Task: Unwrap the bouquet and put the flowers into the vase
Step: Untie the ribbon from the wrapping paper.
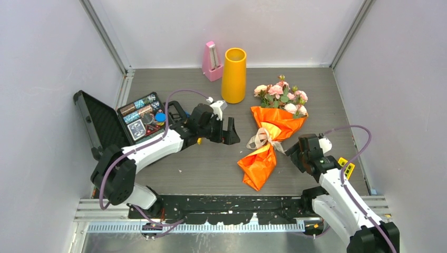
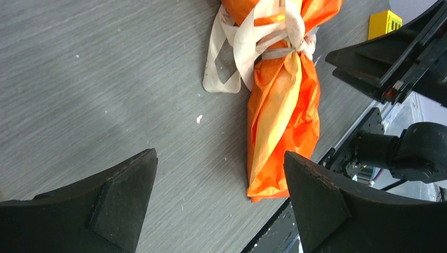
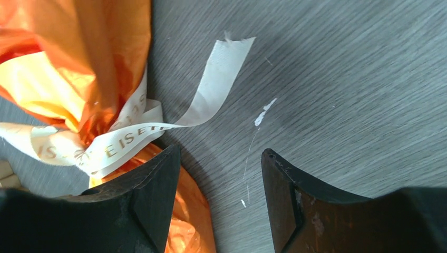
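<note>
The bouquet lies on the grey table, its orange paper tied at the waist by a beige ribbon. The flowers, pink roses with green leaves, stick out of its far end. The yellow-orange vase stands upright at the back, left of the roses. My left gripper hovers open just left of the ribbon; in its wrist view the left gripper has bare table between its jaws, beside the paper tail. My right gripper is open, empty, right of the knot, near a loose ribbon end.
A pink metronome stands left of the vase. An open black case with small items lies at the left. A yellow block sits by the right arm. The table's metal front rail runs close to the bouquet's tail.
</note>
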`<state>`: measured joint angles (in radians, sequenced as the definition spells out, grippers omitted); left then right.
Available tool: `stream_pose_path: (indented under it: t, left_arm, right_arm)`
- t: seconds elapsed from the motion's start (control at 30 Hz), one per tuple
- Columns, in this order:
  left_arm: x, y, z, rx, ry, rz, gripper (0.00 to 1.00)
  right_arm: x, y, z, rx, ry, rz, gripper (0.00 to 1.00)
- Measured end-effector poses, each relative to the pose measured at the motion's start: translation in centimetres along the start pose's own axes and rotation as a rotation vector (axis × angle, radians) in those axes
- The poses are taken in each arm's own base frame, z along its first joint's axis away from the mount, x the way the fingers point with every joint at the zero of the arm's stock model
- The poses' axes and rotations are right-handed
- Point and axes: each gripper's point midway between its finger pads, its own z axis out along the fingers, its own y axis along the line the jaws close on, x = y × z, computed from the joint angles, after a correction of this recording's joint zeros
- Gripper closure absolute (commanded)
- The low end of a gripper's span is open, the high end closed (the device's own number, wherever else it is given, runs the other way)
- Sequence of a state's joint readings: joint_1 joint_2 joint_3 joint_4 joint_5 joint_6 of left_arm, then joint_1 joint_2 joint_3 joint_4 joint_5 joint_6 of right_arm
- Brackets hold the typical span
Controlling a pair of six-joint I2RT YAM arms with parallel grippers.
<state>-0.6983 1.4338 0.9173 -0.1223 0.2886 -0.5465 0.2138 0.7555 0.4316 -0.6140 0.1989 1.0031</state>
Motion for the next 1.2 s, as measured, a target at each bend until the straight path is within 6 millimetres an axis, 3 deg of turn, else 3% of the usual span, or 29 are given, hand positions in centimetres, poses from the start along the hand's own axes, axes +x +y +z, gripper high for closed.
stream_pose_path:
  t: [0.23,0.43,0.6,1.2]
  left_arm:
    - [-1.3,-0.1,2.6,0.014,-0.025,-0.003,0.17]
    - [-0.8,0.4,6.8,0.007,0.022,-0.028,0.18]
    - [-0.1,-0.6,9.5,0.027,0.056,-0.024,0.19]
    - [0.7,-0.8,13.9,0.046,0.102,-0.02,0.32]
  right_arm:
    - [-0.2,-0.6,1.1,0.018,-0.045,0.114,0.37]
    - [-0.6,0.4,2.0,-0.023,-0.071,0.205,0.39]
    - [-0.4,0.9,2.9,-0.033,-0.063,0.244,0.42]
    - [0.3,2.7,4.8,-0.1,-0.024,0.321,0.49]
